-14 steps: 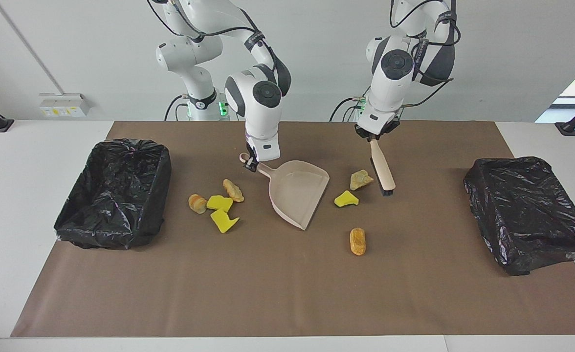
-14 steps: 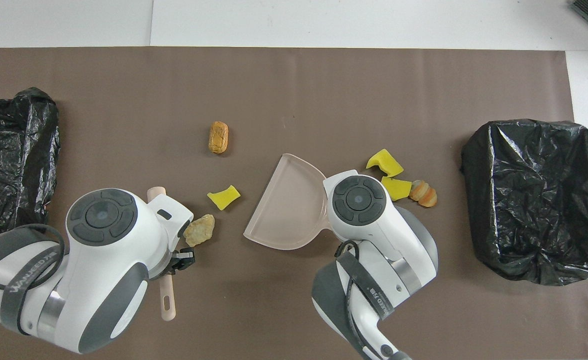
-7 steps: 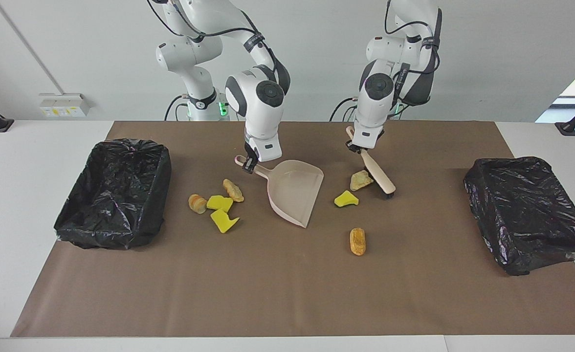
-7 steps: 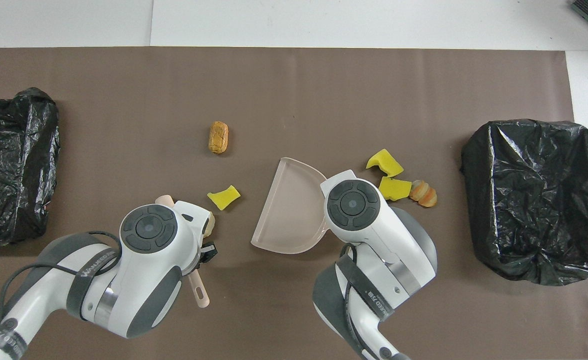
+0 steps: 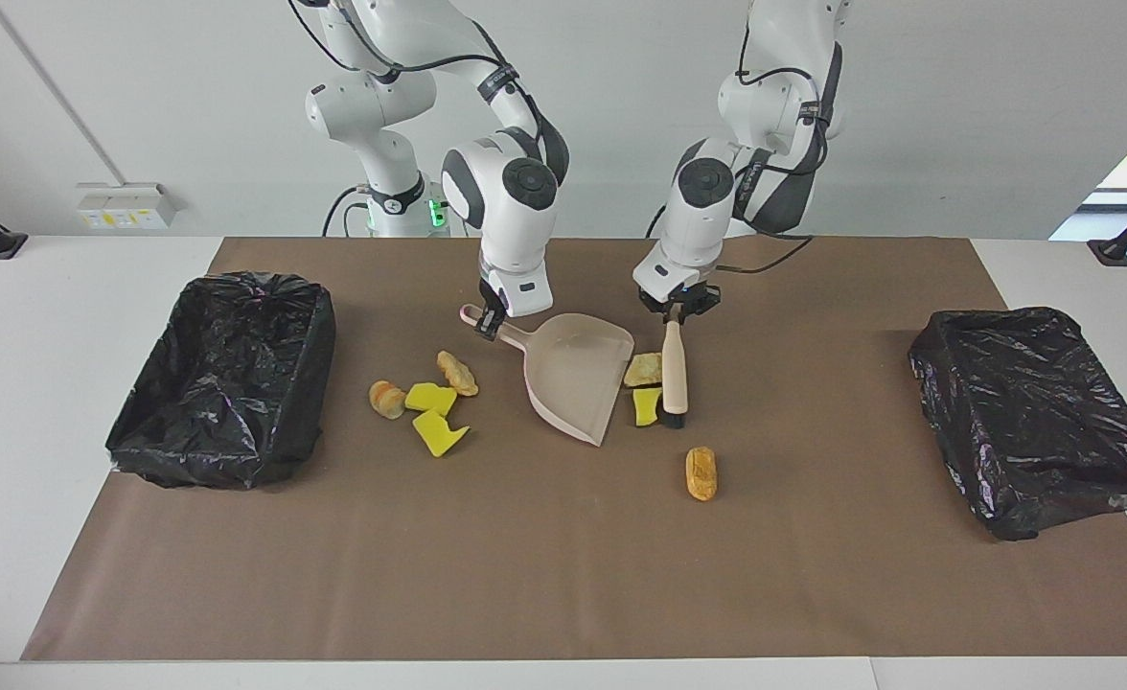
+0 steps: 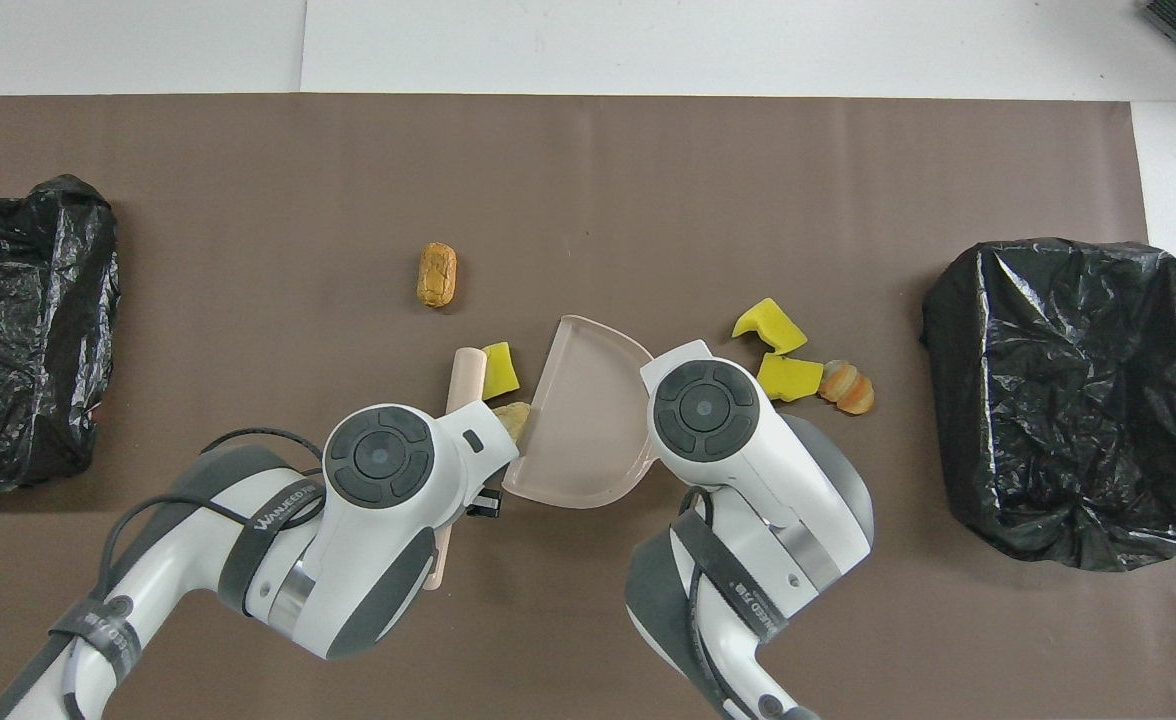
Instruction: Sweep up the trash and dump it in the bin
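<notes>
My left gripper (image 5: 676,309) is shut on the beige handle of the brush (image 5: 674,369), whose bristles rest on the mat. The brush presses a golden-brown lump (image 5: 643,369) and a yellow wedge (image 5: 647,405) of trash against the open edge of the pale pink dustpan (image 5: 573,374). My right gripper (image 5: 489,321) is shut on the dustpan's handle. A brown loaf-shaped scrap (image 5: 701,472) lies alone, farther from the robots than the brush. Several more scraps (image 5: 429,397) lie beside the dustpan toward the right arm's end. In the overhead view both wrists hide their grippers.
A black-lined bin (image 5: 319,326) stands at the right arm's end of the brown mat. A second black-lined bin (image 5: 1004,321) stands at the left arm's end. The mat (image 5: 563,575) is bare farther from the robots than the scraps.
My left gripper swept the brush toward the dustpan and pushed the lump and the yellow wedge up to its edge. The dustpan turned slightly in my right gripper.
</notes>
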{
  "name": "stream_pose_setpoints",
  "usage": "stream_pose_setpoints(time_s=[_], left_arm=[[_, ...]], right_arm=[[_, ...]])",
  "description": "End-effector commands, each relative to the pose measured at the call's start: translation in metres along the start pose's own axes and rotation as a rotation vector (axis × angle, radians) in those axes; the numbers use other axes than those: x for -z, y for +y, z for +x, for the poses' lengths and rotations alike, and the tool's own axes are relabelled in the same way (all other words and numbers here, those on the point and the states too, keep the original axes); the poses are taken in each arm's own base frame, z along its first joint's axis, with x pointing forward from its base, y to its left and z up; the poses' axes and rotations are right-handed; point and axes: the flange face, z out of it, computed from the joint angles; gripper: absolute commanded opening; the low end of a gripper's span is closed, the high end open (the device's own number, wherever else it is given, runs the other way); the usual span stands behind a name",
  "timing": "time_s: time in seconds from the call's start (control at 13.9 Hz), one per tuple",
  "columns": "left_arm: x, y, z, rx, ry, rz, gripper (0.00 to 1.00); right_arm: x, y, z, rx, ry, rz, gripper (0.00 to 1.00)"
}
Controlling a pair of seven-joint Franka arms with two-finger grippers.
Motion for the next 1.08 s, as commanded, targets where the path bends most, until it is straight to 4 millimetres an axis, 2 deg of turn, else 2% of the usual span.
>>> stream_pose_setpoints(time_s=[0.0,0.22,0.36,0.43,0.51,0.58,0.65,0.72,0.79,0.94,1.01], left_arm=[[0.002,0.035,-0.013,-0.15,0.011,-0.004,0.0],[0.008,0.063,-0.027,-0.193,0.021,0.002,0.0],[0.024,0.07,-0.022,-0.187,0.044,-0.009,0.0],[0.035,0.065,-0.016,-0.175,0.04,-0.009,0.0],[0.056,0.054,-0.008,-0.163,0.023,-0.007,0.0],[0.075,0.031,0.005,-0.124,0.0,-0.005,0.0],[0.086,0.013,0.015,-0.113,-0.006,-0.009,0.0],[0.09,-0.003,0.023,-0.14,0.003,-0.015,0.0],[0.09,-0.033,0.035,-0.151,0.003,-0.019,0.0],[0.088,-0.08,0.053,-0.177,0.012,-0.012,0.0],[0.094,-0.102,0.065,-0.204,0.032,0.036,0.0]], right_arm=[[0.003,-0.003,-0.008,-0.008,-0.015,-0.012,0.0],[0.003,-0.003,-0.008,-0.008,-0.017,-0.011,0.0],[0.003,-0.003,-0.008,-0.008,-0.017,-0.011,0.0],[0.002,-0.003,-0.008,-0.008,-0.018,-0.01,0.0],[0.002,-0.003,-0.008,-0.008,-0.018,-0.01,0.0],[0.002,-0.003,-0.008,-0.008,-0.018,-0.01,0.0],[0.002,-0.003,-0.008,-0.009,-0.018,-0.01,0.0],[0.002,-0.003,-0.008,-0.01,-0.017,-0.009,0.0],[0.002,-0.003,-0.008,-0.01,-0.017,-0.009,0.0],[0.002,-0.003,-0.008,-0.009,-0.018,-0.01,0.0],[0.002,-0.003,-0.008,-0.01,-0.018,-0.008,0.0]])
